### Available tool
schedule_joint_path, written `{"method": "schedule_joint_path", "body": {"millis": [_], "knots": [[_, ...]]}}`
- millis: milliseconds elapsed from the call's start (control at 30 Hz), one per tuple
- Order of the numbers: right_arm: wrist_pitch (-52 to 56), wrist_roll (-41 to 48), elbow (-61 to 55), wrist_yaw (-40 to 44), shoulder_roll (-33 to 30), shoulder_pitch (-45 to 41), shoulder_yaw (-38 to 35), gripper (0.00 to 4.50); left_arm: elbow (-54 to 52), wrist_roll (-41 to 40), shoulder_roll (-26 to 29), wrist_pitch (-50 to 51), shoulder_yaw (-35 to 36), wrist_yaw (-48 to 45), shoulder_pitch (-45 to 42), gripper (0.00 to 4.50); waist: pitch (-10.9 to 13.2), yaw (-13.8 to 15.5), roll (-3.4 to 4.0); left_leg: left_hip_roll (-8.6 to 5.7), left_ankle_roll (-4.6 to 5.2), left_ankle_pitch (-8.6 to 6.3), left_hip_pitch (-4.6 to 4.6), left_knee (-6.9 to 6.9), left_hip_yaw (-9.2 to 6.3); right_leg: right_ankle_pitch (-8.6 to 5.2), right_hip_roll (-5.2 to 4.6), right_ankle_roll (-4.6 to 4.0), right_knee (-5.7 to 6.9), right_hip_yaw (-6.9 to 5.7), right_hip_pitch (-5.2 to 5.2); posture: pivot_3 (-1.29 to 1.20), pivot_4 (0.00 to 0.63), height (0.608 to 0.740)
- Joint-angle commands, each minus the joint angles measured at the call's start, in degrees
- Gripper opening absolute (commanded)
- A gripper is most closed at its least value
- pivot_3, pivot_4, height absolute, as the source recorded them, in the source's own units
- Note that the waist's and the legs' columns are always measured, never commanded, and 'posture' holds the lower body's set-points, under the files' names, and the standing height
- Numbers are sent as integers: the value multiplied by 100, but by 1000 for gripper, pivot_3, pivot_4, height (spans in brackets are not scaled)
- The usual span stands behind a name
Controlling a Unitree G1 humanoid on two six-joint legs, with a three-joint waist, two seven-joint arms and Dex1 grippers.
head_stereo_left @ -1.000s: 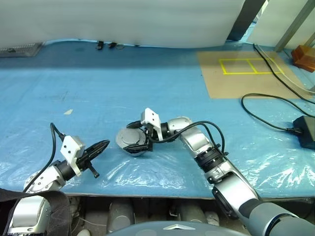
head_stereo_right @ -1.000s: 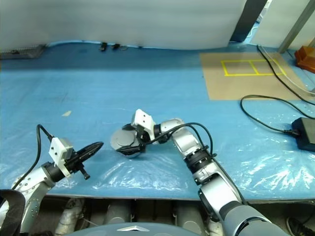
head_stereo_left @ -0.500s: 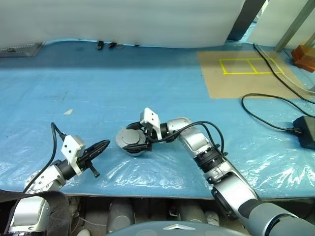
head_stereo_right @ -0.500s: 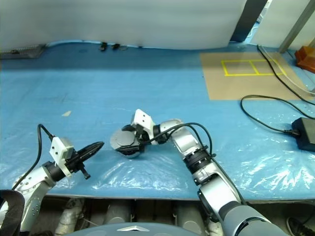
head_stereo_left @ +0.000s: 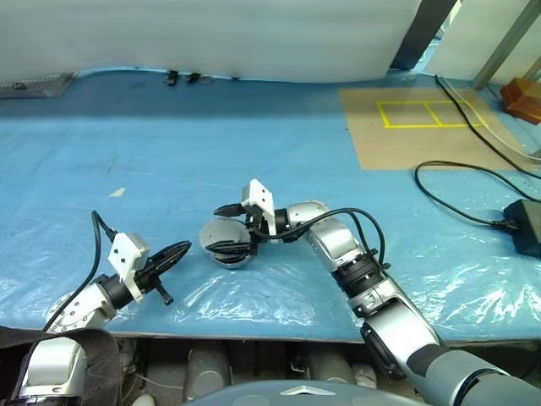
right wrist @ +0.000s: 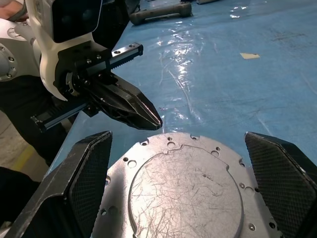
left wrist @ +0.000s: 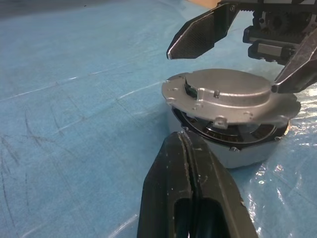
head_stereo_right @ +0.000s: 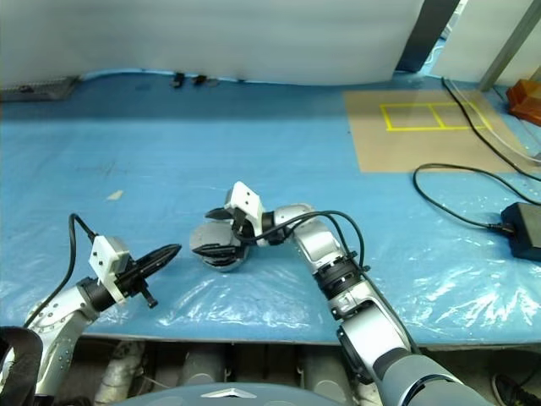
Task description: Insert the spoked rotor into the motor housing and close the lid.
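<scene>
The silver motor housing (head_stereo_left: 230, 255) sits on the blue sheet near the table's front edge. Its plain silver lid (left wrist: 233, 91) lies on top, tilted and slightly ajar. In the gap under the lid there is a dark ring (left wrist: 214, 130) that looks like the spoked rotor. My right gripper (head_stereo_left: 223, 229) reaches in from the right and stands open, one finger on each side of the lid (right wrist: 185, 183), just above it. My left gripper (head_stereo_left: 181, 250) is shut and empty, its tip (left wrist: 184, 144) pointing at the housing from a short way to the left.
A crinkled blue plastic sheet (head_stereo_left: 169, 161) covers the table. Its front edge (head_stereo_left: 254, 320) runs just below the housing. At the right are a brown board with yellow tape (head_stereo_left: 423, 127), a black cable (head_stereo_left: 456, 196) and a black box (head_stereo_left: 528, 227).
My right gripper has rolled a little over the lid, so its upper finger shows more clearly. The left gripper and the housing have stayed where they were.
</scene>
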Motion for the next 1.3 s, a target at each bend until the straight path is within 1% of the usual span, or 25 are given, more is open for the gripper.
{"method": "schedule_joint_path", "body": {"millis": [33,200,300,367,400,567,700,900,1300], "knots": [[-143,-159,59,-13,-8,-97,152,4448,-185,-28,3,-2,1,35,-18,0,0,1,0,0,0,0,1,0,0,0,0,0,0,0,0,0,150,740],[-173,-302,132,17,-60,-45,305,4448,-251,-40,11,43,-11,72,-16,0,0,1,0,0,0,0,2,0,0,0,0,0,0,0,1,0,150,740],[-205,-386,206,-68,-47,-50,318,3895,-317,-52,15,79,1,95,3,0,0,1,0,0,0,0,3,0,0,0,0,0,0,0,2,0,150,740],[-236,-414,223,-80,-48,-62,307,3219,-340,-61,21,96,16,104,6,0,0,1,0,0,0,0,3,0,0,0,0,0,0,0,2,0,150,740],[-238,-416,220,-77,-51,-74,295,2971,-347,-62,24,101,19,109,5,0,0,1,0,0,0,0,4,0,0,0,0,0,0,0,2,0,150,740],[-265,-382,178,-41,-84,-142,223,2979,-366,-65,26,125,32,123,-11,0,0,1,0,0,0,0,4,1,0,0,0,0,1,0,2,0,150,740],[-252,-319,41,145,-181,-268,188,2979,-365,-55,14,140,19,124,-19,0,0,3,0,0,0,0,4,1,0,0,0,0,1,0,3,0,150,740],[-348,-647,165,112,-319,-505,353,2979,-358,-44,-11,146,-6,133,-34,0,0,3,-1,0,0,0,2,2,0,0,0,0,1,0,2,0,150,740],[-387,-1021,248,205,-437,-405,647,2979,-362,-41,-28,146,-11,133,-22,0,-1,1,-1,0,0,0,6,2,0,0,0,0,1,0,5,0,150,740]]}}
